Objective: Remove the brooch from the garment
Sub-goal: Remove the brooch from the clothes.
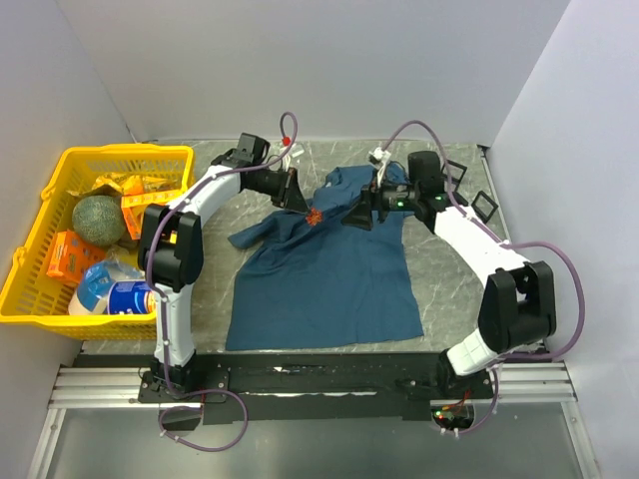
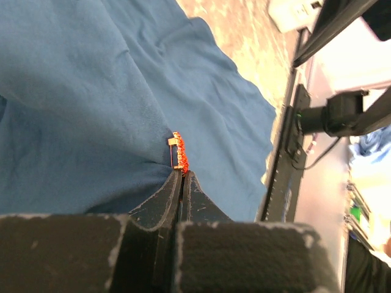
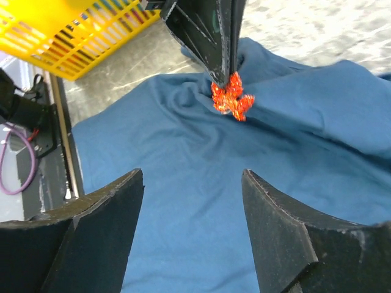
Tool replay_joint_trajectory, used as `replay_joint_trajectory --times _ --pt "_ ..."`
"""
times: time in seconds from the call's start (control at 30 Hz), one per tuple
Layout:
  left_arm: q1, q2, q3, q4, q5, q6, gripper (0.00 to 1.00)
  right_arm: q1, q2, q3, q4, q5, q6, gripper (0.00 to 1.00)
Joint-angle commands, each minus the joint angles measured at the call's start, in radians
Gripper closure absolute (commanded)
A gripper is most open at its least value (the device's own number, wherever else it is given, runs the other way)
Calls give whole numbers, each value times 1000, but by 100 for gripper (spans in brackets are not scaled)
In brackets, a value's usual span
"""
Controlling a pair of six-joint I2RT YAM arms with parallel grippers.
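Observation:
The garment point(image 1: 329, 279) is a dark teal T-shirt spread on the marble table, its collar end bunched up. The brooch point(image 1: 316, 217) is a small orange-red piece held in the air above the garment. My left gripper point(image 1: 303, 207) is shut on the brooch; in the left wrist view its closed tips point(image 2: 183, 174) pinch the brooch point(image 2: 179, 152) at its lower end, above the cloth point(image 2: 91, 91). My right gripper point(image 3: 192, 174) stands open over the garment point(image 3: 183, 201), apart from it, a short way from the brooch point(image 3: 232, 99) and the left gripper point(image 3: 225, 73).
A yellow basket point(image 1: 40, 249) at the left edge holds a melon point(image 1: 97, 220), orange packets and a blue-white can. Small black frames point(image 1: 484, 205) lie at the back right. White walls close in both sides and the back.

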Motion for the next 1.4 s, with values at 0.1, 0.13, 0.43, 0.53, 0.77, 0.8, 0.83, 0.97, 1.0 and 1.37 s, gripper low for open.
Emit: replay_joint_trajectory --times 0.1,0.13,0.43,0.53,0.77,0.8,0.83,0.97,1.0,1.37 --pt "7 -62 4 -63 136 92 99 52 58 37 8 55 50 30" --pt "6 -59 12 -81 152 98 99 56 72 37 12 55 58 31" --pt "0 -44 41 -137 195 151 99 90 156 73 20 60 87 39" --pt "-6 -39 42 -143 199 155 99 107 184 93 14 55 92 43" --pt "-19 -44 42 -143 199 152 99 133 221 121 11 75 109 41" --pt "-19 -46 44 -146 199 154 99 138 228 123 9 79 110 41" --pt "-19 -47 44 -147 199 155 99 139 231 129 5 90 110 41" --pt "-20 -59 39 -149 206 160 99 147 242 130 6 99 110 41" --pt "-22 -61 36 -148 209 158 99 148 242 129 11 101 110 41" --pt "-26 -72 13 -144 213 163 99 168 276 158 -3 63 110 48"
